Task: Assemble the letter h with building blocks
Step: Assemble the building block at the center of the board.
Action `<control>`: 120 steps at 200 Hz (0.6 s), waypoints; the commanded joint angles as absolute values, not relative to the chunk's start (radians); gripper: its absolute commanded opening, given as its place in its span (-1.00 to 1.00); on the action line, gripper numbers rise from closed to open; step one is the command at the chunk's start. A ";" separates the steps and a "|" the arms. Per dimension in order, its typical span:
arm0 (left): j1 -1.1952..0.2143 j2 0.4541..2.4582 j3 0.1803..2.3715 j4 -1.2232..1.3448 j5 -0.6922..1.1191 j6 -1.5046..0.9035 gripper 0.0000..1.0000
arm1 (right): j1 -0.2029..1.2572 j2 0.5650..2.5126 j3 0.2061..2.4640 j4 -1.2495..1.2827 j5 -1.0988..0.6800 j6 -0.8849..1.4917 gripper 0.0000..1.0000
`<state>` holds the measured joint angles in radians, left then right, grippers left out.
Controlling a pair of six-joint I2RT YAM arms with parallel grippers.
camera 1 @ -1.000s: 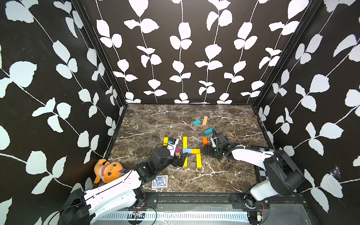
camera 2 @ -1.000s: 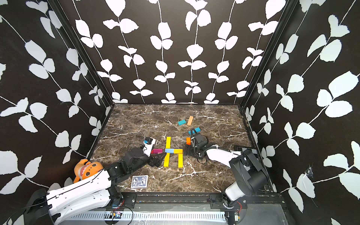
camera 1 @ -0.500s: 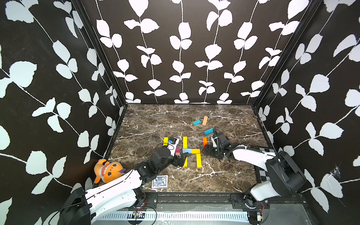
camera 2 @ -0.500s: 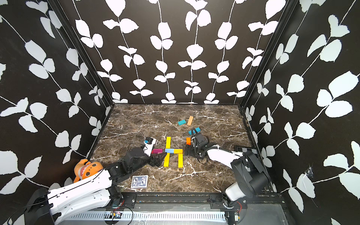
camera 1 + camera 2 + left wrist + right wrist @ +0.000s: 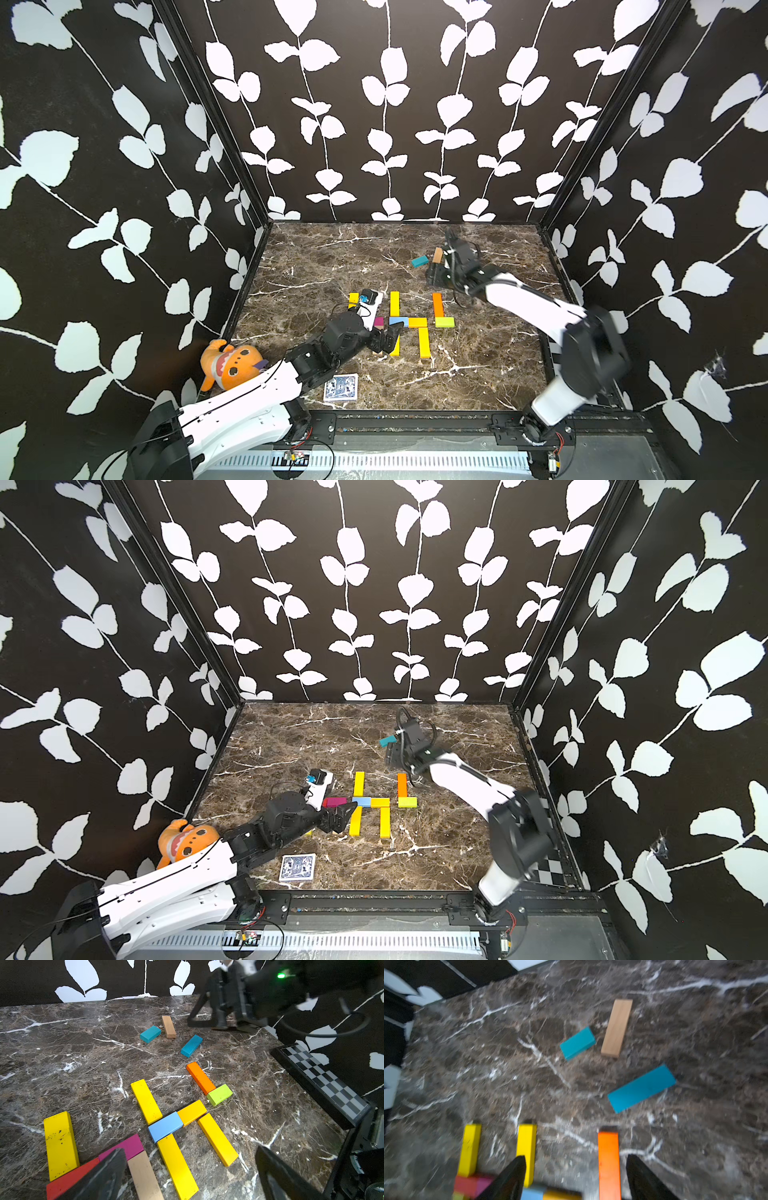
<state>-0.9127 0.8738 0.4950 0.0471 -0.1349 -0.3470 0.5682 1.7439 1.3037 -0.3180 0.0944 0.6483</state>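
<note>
Left gripper (image 5: 189,1149): jaws spread wide, nothing in them, sitting low at the foot of the letter h (image 5: 165,1126).
Letter h: five blocks lying flat under and just ahead of the left gripper. It has a yellow stem, a light blue and amber crossbar, and a yellow leg.
Lower stem block (image 5: 395,347): partly covered by the left gripper in both top views, uncovered in the left wrist view.
Right gripper (image 5: 575,1157): jaws apart and empty, hanging just past the far end of the orange block (image 5: 609,1165).
Long teal block (image 5: 641,1087): plain in both wrist views, ahead of the right gripper. That gripper hides it in both top views.
Short teal block (image 5: 387,740): just beside the right gripper.
Tan block (image 5: 436,254): a sliver against the right gripper in a top view, whole in the wrist views.
Green block (image 5: 219,1094): touching the orange block's near end. The right wrist view cuts off before it.
Card (image 5: 340,386), plush toy (image 5: 230,365): behind the left gripper, in the top views only.
</note>
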 commanded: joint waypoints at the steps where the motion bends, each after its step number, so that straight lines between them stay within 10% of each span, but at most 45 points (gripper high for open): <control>1: -0.908 0.824 0.514 0.017 -0.118 -0.348 0.98 | 0.565 1.922 1.472 -0.365 0.233 0.597 0.48; 120: -0.907 0.703 0.492 -0.079 -0.144 -0.347 0.98 | 0.579 2.350 1.937 -0.453 0.219 0.462 0.74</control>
<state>-0.9127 0.7021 0.4946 -0.0616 -0.1383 -0.3477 0.5751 2.2955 1.8668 -0.3950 0.2031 0.4828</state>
